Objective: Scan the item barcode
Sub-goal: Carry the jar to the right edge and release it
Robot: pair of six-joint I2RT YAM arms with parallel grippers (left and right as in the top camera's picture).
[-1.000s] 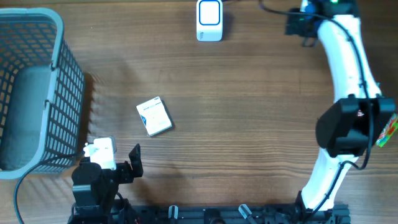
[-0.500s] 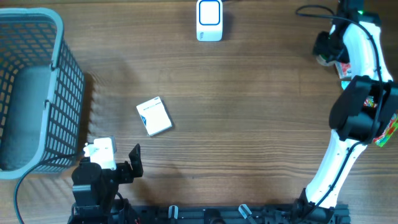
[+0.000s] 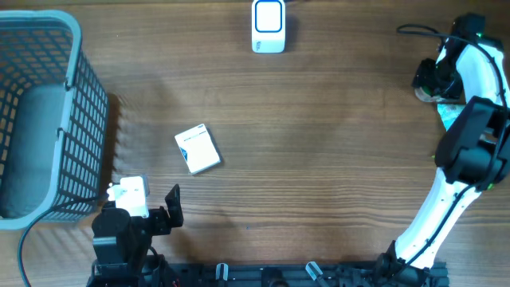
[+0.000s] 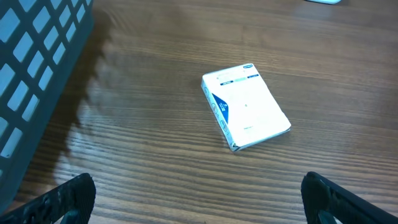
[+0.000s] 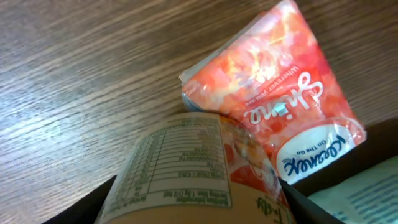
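A round container [image 5: 186,168] with a nutrition label and orange-red print fills the bottom of the right wrist view. My right gripper [image 5: 199,208] is shut on it, a dark finger on each side. In the overhead view this gripper [image 3: 430,80] is at the table's far right. The white and blue scanner [image 3: 268,25] stands at the back centre. A white box with blue print [image 4: 245,106] lies on the wood ahead of my left gripper [image 4: 200,199], which is open and holds nothing. From above, the box [image 3: 198,149] is left of centre.
An orange-red tissue pack [image 5: 273,93] lies right beside the held container, with a dark box edge [image 5: 367,180] below it. A grey mesh basket [image 3: 40,112] fills the left side. The left arm [image 3: 127,231] rests at the front left.
The right arm swung from the back of the table, right of the scanner, out to the far right edge. The left arm and the white box have not moved.
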